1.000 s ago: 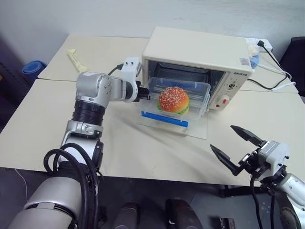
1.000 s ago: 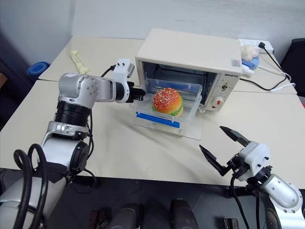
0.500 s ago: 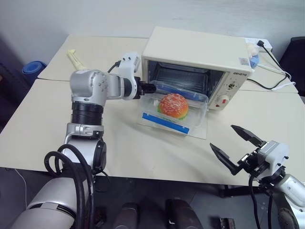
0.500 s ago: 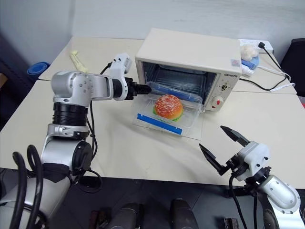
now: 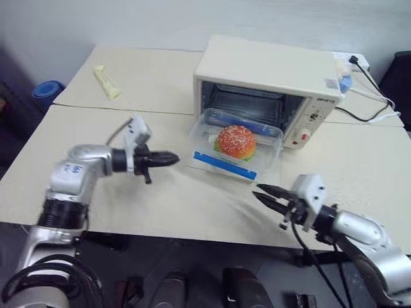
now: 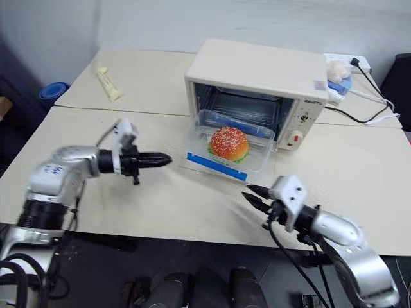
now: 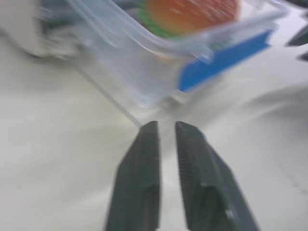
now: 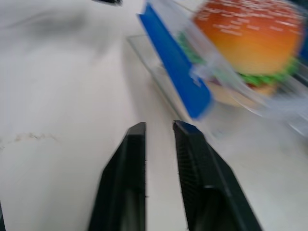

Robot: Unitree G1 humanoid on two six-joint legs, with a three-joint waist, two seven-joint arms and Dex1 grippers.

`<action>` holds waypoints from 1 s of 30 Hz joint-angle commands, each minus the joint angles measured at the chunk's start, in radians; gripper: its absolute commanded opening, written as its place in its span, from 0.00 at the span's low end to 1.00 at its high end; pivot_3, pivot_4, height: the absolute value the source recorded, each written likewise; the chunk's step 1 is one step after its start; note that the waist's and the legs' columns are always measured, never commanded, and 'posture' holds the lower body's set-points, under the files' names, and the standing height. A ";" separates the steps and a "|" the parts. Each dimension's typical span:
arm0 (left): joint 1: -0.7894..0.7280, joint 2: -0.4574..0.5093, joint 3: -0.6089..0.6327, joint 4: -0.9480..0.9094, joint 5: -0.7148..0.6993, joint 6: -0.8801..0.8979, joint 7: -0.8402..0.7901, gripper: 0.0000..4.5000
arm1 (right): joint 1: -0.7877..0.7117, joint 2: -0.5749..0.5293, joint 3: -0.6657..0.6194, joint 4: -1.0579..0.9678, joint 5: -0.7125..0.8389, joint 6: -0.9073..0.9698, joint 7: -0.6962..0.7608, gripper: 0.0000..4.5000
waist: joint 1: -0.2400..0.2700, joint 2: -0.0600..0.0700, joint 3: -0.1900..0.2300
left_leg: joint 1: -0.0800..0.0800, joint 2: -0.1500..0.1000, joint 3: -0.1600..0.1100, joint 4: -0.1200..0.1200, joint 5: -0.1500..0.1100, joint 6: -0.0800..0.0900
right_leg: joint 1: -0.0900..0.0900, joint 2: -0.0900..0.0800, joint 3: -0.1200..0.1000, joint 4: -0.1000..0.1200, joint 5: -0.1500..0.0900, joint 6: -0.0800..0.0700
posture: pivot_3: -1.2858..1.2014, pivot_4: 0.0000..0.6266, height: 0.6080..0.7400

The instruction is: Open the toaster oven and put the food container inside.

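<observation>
Food container on the open oven door, both grippers empty

The toaster oven [image 5: 270, 77] stands on the table [image 5: 160, 192] with its glass door folded down. The food container [image 5: 236, 142], with the toy hamburger [image 5: 236, 141] inside, rests on that door, at the mouth of the oven. The left gripper [image 5: 173, 156] is clenched on nothing, to the left of the container and apart from it. The right gripper [image 5: 260, 191] is still closing and empty, in front of the door. A pale yellow wrapped bar [image 5: 106, 81] lies at the far left of the table.

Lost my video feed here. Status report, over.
Left gripper shut, right gripper still closing, both empty, off the food container. Container sits on the open door of the toaster oven, not yet inside. Nothing blocking.
</observation>
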State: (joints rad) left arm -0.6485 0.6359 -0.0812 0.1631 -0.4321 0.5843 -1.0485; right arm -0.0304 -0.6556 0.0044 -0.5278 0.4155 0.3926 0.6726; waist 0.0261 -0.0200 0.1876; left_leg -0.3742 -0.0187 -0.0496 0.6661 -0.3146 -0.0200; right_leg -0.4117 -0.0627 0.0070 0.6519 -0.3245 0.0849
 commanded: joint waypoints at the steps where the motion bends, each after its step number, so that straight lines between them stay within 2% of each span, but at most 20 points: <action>1: -0.027 -0.025 -0.017 -0.005 0.043 -0.104 -0.023 0.00 | -0.087 0.024 0.021 0.083 -0.056 -0.009 -0.025 0.01 | -0.002 0.000 0.000 | 0.000 -0.001 0.001 0.000 -0.001 0.001 | 0.000 0.000 0.001 0.000 0.000 0.000 | 0.52 0.24 1.00; 6: -0.085 -0.126 -0.026 0.094 0.092 -0.158 0.037 0.00 | -0.195 0.059 0.039 0.184 -0.116 -0.029 -0.040 0.01 | -0.003 0.000 0.000 | 0.000 -0.002 0.002 0.000 -0.001 0.002 | -0.001 -0.001 0.001 0.001 0.000 0.001 | 0.52 0.24 1.00; 13: -0.167 -0.266 0.019 0.258 0.157 -0.272 0.224 0.00 | -0.313 0.086 0.033 0.369 -0.189 -0.128 -0.046 0.01 | -0.009 0.000 0.000 | 0.000 -0.002 0.004 0.000 -0.001 0.003 | -0.002 0.000 0.001 0.002 0.001 0.001 | 0.52 0.24 1.00; 21: -0.235 -0.358 0.082 0.410 0.197 -0.400 0.381 0.00 | -0.472 0.161 0.038 0.602 -0.270 -0.248 -0.089 0.01 | -0.025 0.000 0.000 | 0.000 -0.002 0.005 0.000 0.000 0.002 | -0.003 0.000 0.000 0.004 0.001 0.002 | 0.52 0.24 1.00; 30: -0.292 -0.430 0.145 0.553 0.213 -0.523 0.523 0.00 | -0.618 0.266 0.015 0.801 -0.337 -0.319 -0.242 0.01 | -0.031 0.000 0.000 | 0.000 -0.001 0.005 -0.001 0.000 0.002 | -0.004 0.000 -0.001 0.006 0.001 0.002 | 0.52 0.24 1.00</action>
State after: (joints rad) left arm -0.9123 0.2096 0.0411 0.7190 -0.2188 0.0901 -0.5388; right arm -0.6245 -0.3973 0.0544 0.2708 0.0766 0.0984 0.4579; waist -0.0047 -0.0199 0.1875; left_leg -0.3739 -0.0201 -0.0441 0.6652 -0.3145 -0.0184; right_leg -0.4159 -0.0627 0.0061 0.6582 -0.3236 0.0866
